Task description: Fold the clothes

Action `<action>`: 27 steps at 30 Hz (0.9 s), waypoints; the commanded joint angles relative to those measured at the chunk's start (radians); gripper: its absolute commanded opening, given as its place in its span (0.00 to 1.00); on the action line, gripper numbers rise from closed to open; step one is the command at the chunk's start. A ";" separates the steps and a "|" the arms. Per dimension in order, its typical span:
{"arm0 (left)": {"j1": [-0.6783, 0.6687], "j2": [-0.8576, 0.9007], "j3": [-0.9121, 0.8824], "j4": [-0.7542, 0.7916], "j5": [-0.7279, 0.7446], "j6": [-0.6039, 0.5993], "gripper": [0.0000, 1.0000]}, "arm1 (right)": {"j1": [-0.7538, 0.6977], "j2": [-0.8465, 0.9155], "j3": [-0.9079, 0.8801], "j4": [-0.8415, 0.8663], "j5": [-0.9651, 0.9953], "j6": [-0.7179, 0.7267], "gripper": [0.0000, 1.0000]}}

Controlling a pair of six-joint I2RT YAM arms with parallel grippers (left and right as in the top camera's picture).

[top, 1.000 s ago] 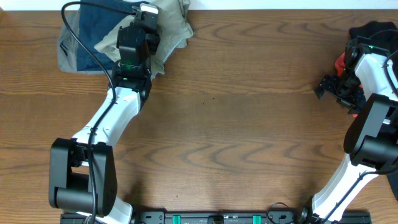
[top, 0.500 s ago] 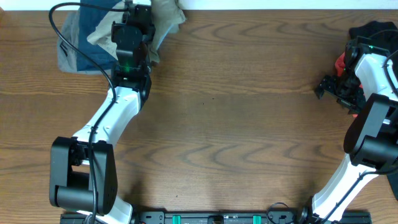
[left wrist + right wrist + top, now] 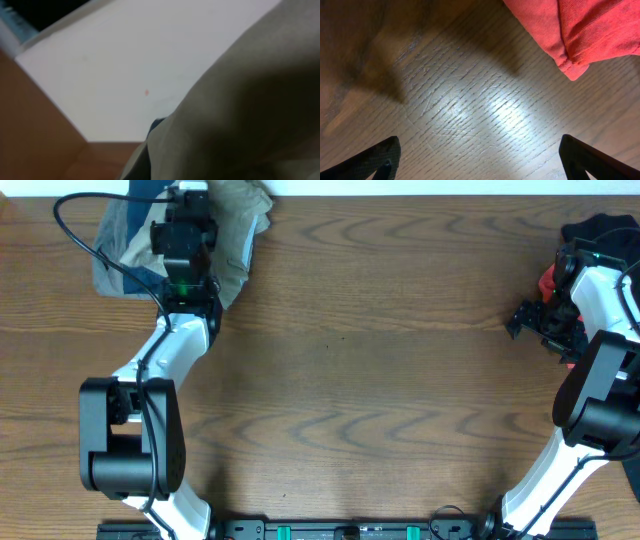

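Khaki trousers hang at about eleven o'clock above the wooden table, partly over dark blue jeans. The left gripper is clenched on their cloth, and the fabric crowds its wrist camera. At three o'clock the right gripper hangs released, jaws wide above bare wood, just beside a coral-red garment.

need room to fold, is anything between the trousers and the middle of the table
Nothing visible. The trousers hang at the far left corner, partly over the jeans, under the left gripper; only bare table lies between.
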 commanded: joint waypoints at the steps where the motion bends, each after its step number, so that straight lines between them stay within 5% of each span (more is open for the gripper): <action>1: 0.039 0.023 0.084 0.026 -0.065 0.010 0.06 | -0.003 0.001 0.014 0.000 0.010 -0.001 0.99; 27: 0.186 0.231 0.152 0.029 -0.048 0.009 0.08 | -0.003 0.001 0.014 0.000 0.010 -0.001 0.99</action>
